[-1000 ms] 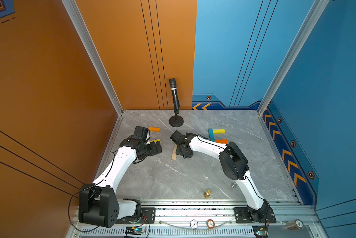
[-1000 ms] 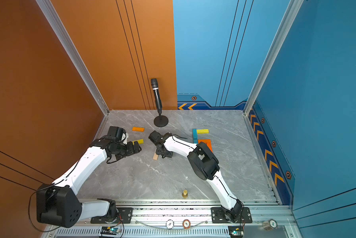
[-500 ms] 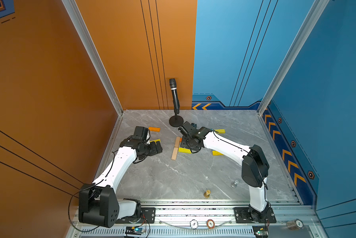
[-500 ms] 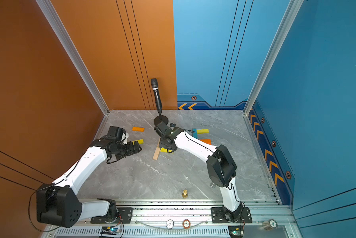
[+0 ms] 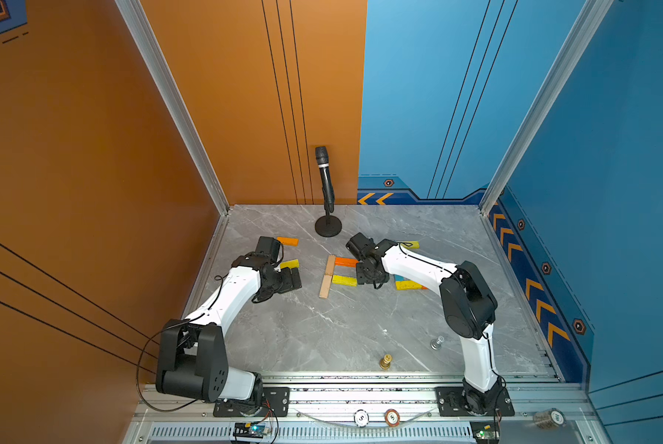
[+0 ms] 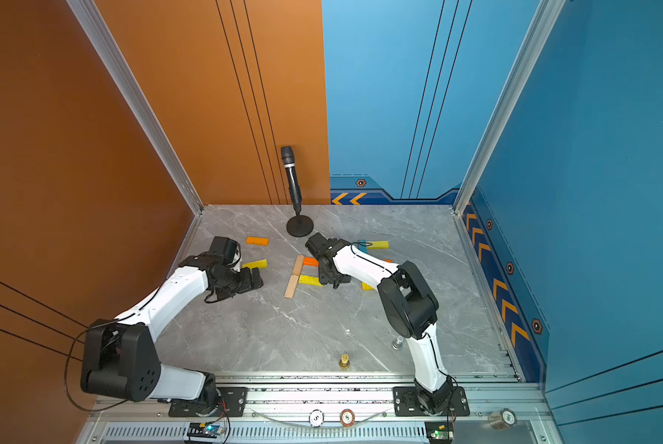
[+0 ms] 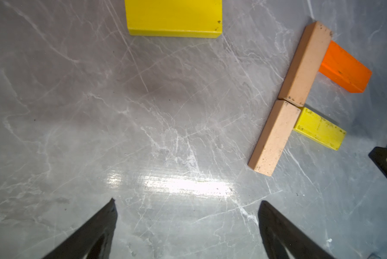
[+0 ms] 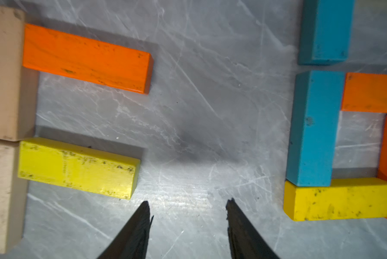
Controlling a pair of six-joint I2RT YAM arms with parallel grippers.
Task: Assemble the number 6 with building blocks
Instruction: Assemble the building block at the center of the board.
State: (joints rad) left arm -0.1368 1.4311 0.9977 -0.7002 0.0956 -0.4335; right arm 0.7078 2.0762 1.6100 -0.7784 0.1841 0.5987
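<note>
Since a second ago the right arm has swung its elbow out to the right and drawn its hand off the middle of the counter (image 5: pixel 322 330), baring two painted bars there, while the left arm has lowered its hand a little. Farthest left on the glossy, white-veined grey marble-look surface lie a loose orange bar (image 5: pixel 288 241) and a loose yellow bar (image 5: pixel 289 264), both flat rectangular blocks. Just beside the latter hangs the left hand (image 7: pixel 188 200), its tapered black fingers spread wide and empty. Next come two tan bars (image 5: pixel 327 278) of plain, unpainted wood, speckled with dark nicks, laid end to end in one line. An orange bar (image 8: pixel 87 58) and a yellow bar (image 8: pixel 78 168), their paint scuffed and chipped, butt end-on against that line and run side by side, apart from each other. The right hand (image 8: pixel 188 200) hovers low over bare counter past their free ends, fingers parted with nothing between them. Beyond it sits a tighter group: two blue bars (image 8: pixel 313 127) in line, a worn yellow base bar (image 8: pixel 338 199) touching the nearer one's end, and orange bars (image 8: pixel 372 92) closing a square.
</note>
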